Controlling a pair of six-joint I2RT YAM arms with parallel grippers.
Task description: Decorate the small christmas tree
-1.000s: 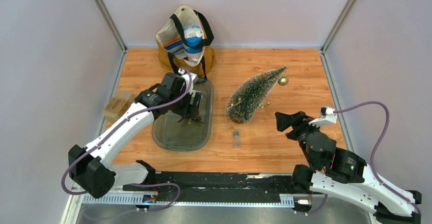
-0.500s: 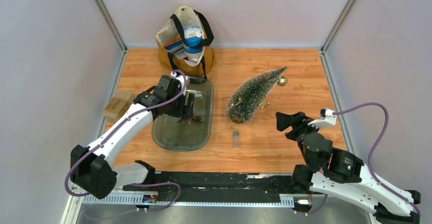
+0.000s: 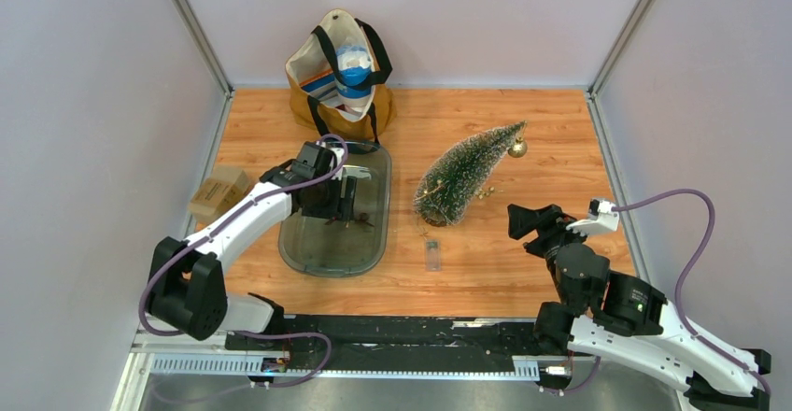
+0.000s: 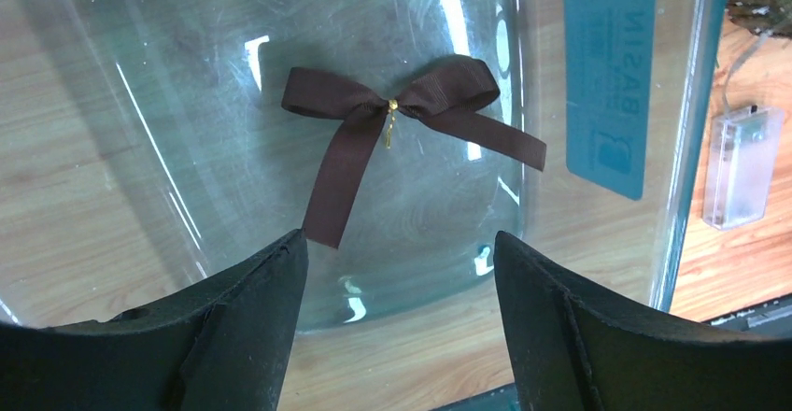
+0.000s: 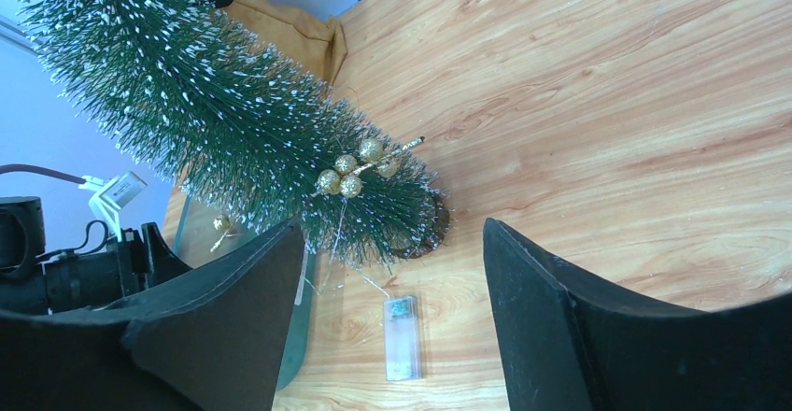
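Observation:
The small christmas tree (image 3: pixel 462 176) stands leaning on the wooden table, with a gold ball (image 3: pixel 518 148) at its tip. In the right wrist view the tree (image 5: pixel 215 121) carries a cluster of gold berries (image 5: pixel 350 173). A thin wire runs from it to a clear battery box (image 5: pixel 403 336). A brown ribbon bow (image 4: pixel 402 112) lies flat in the clear tray (image 4: pixel 140 149). My left gripper (image 4: pixel 397 243) hovers open over the tray (image 3: pixel 318 254), just short of the bow, holding nothing. My right gripper (image 3: pixel 516 222) stands open and empty, right of the tree's base.
A tan tote bag (image 3: pixel 341 70) with items inside stands at the back, touching the tray's far end. A small cardboard box (image 3: pixel 217 194) sits by the left wall. The battery box (image 3: pixel 431 254) lies between tray and right gripper. Walls enclose three sides.
The left arm has drawn its elbow inward and its gripper has slid slightly left over the tray. The bow and the tree have stayed put. The right arm has barely moved.

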